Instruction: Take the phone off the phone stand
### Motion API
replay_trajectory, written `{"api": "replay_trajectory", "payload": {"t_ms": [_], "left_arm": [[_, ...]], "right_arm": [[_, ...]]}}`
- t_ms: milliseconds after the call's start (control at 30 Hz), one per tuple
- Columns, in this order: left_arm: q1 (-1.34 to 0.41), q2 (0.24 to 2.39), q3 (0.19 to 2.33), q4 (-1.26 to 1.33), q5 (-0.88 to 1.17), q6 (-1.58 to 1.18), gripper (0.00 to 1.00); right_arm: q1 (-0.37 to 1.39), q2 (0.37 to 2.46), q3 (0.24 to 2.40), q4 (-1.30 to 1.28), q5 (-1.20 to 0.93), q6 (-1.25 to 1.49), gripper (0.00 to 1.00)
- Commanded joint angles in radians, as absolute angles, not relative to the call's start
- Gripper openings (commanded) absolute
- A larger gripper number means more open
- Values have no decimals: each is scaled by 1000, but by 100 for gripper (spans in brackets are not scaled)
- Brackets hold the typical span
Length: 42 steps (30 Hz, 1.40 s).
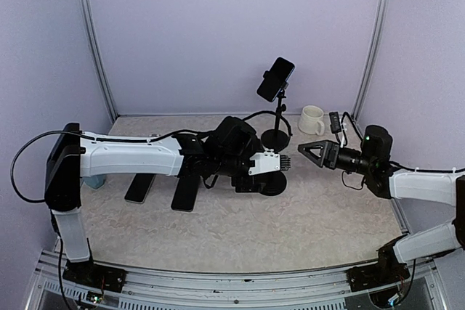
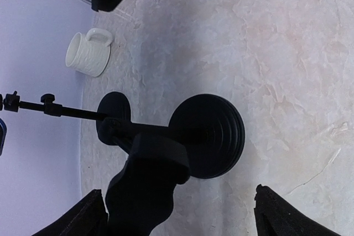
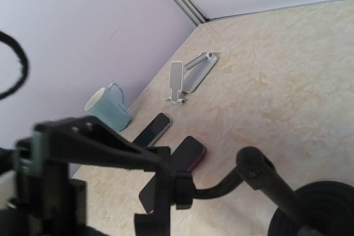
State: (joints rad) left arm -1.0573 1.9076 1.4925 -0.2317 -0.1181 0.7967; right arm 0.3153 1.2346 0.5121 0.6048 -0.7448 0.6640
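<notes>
Top external: left end effector (image 1: 283,167) and right end effector (image 1: 302,150) released, bare table (image 1: 327,223) gap between.

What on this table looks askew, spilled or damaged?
Nothing looks spilled or broken. One thing stands out: the phone sits tilted in the clamp atop the phone stand, neither upright nor level. That tilt may be intended for viewing.

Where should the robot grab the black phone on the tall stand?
Probably the free upper end of the black phone, pinched across its long edges, from the right: the black stand clamps its middle, and the open right gripper is nearest.
</notes>
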Motion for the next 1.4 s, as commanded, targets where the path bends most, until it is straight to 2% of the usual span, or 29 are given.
{"api": "replay_trajectory", "payload": {"t_ms": [0, 133, 333, 600, 767, 1067, 1367], "left_arm": [[-1063, 1945, 1516, -189, -207, 885, 89], [-1061, 1979, 1526, -151, -255, 935, 86], [-1051, 2017, 1580, -152, -250, 954, 74], [-1041, 1982, 1580, -145, -245, 949, 36], [-1012, 1938, 1551, -119, -291, 950, 23], [-923, 1844, 1464, -61, -426, 954, 17], [-771, 1797, 1419, -67, -537, 922, 16]], "right_arm": [[291, 1205, 492, 624, -784, 672, 95], [281, 1194, 488, 623, -788, 673, 95], [267, 1179, 485, 607, -796, 668, 95], [253, 1179, 486, 599, -806, 662, 95], [253, 1188, 485, 615, -813, 670, 94], [252, 1201, 494, 622, -820, 669, 93], [253, 1221, 496, 635, -829, 672, 93]]}}
